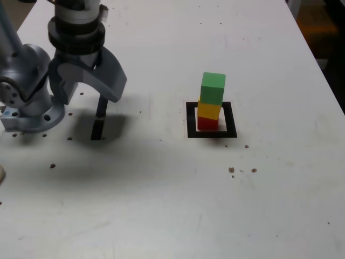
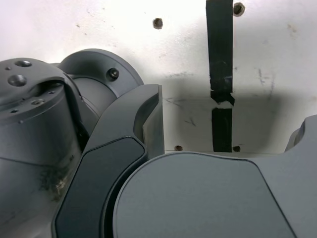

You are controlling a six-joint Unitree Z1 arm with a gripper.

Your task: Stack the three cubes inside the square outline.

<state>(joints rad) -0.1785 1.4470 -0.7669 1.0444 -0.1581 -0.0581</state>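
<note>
And there they stand in the exterior view, three cubes high: the red cube point(image 1: 207, 124) at the bottom, the yellow cube point(image 1: 208, 110) in the middle, the green cube point(image 1: 213, 88) on top! The red one sits inside the square outline point(image 1: 231, 120), a black frame on the white counter point(image 1: 161, 189), with white surface showing between cube and tape. The tower is a touch uneven, the cubes not perfectly lined up, but upright it is.

Over to the exterior view's left, well apart from the stack, hangs the end effector point(image 1: 91, 101), raised above the counter. Its jaws are wide open, nothing between them! Just below, two short black tape strips point(image 1: 99, 117) lie end to end, a soft shadow spreading around them.

Now the wrist view: the broad grey jaws fill much of the picture, spread apart, with those same strips on the counter beyond them and a ragged little gap where they meet. Beside the jaws comes the arm's base point(image 2: 39, 134), grey and rounded, bolt holes on top. Small dark holes point(image 2: 157, 23) dot the pale surface.
</note>
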